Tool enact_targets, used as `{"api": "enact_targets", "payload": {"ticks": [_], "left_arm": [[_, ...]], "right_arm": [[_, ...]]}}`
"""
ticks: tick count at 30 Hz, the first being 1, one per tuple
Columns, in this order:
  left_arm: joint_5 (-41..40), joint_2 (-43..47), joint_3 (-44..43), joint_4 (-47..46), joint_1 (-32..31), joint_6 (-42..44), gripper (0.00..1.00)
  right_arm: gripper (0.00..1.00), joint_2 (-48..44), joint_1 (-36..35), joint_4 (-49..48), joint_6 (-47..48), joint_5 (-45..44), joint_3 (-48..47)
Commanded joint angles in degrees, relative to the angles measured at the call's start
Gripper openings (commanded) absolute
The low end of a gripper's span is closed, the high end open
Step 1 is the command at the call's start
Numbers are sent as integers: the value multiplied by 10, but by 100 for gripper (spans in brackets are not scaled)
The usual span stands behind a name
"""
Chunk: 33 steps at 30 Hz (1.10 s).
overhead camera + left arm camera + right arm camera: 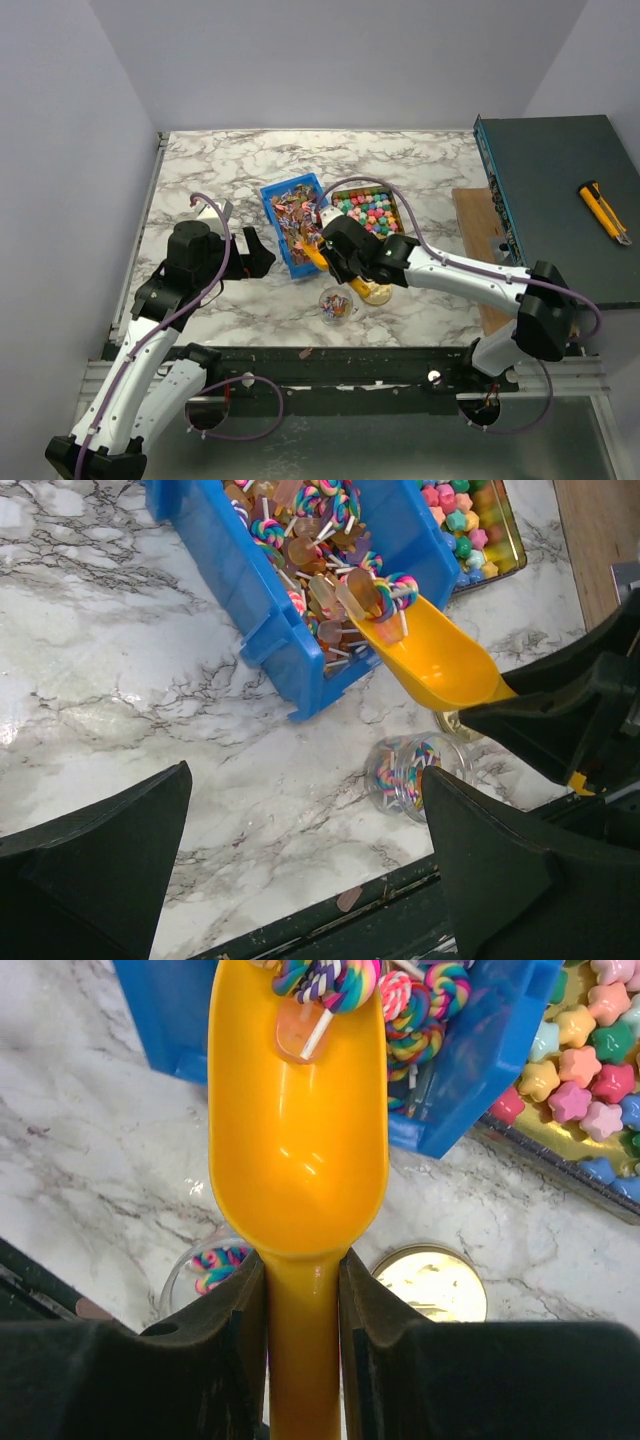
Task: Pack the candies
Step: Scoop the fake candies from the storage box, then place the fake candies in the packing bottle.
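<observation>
White marble-look tabletop [240, 160] with grey veins, boxed in by plain pale grey walls [330, 60] at the back and both sides. Light's soft and even. Off to the right there's a dark teal-grey cabinet [570, 200] with a yellow utility knife [604, 212] on top and a wooden board [475, 235] beside it. A black rail [340, 362] runs along the near edge.

White-and-black arms [462, 276], purple cables [213, 200]

yellow-orange scoop [298, 1150], blue bin [232, 575], rainbow-swirled candies [330, 500]
</observation>
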<state>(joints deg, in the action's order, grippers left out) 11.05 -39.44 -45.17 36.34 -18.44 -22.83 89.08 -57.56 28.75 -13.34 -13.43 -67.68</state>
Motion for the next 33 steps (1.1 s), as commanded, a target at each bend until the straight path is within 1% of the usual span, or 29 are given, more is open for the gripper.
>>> {"api": "enact_targets", "payload": {"ticks": [1,16,26,33], "left_arm": [[-9,5,5,9,4,3,99],[-12,5,5,9,5,3,99],[-11,6,6,10,5,3,99],[-11,6,6,10,5,3,99]], "right_arm": [[1,-49,-32,-19,6,-30,24],[1,-126,-131,49,-56,-102,50],[1,-157,-205,118,-130,-156,51],[1,-185,-227,158,-175,-156,71]]}}
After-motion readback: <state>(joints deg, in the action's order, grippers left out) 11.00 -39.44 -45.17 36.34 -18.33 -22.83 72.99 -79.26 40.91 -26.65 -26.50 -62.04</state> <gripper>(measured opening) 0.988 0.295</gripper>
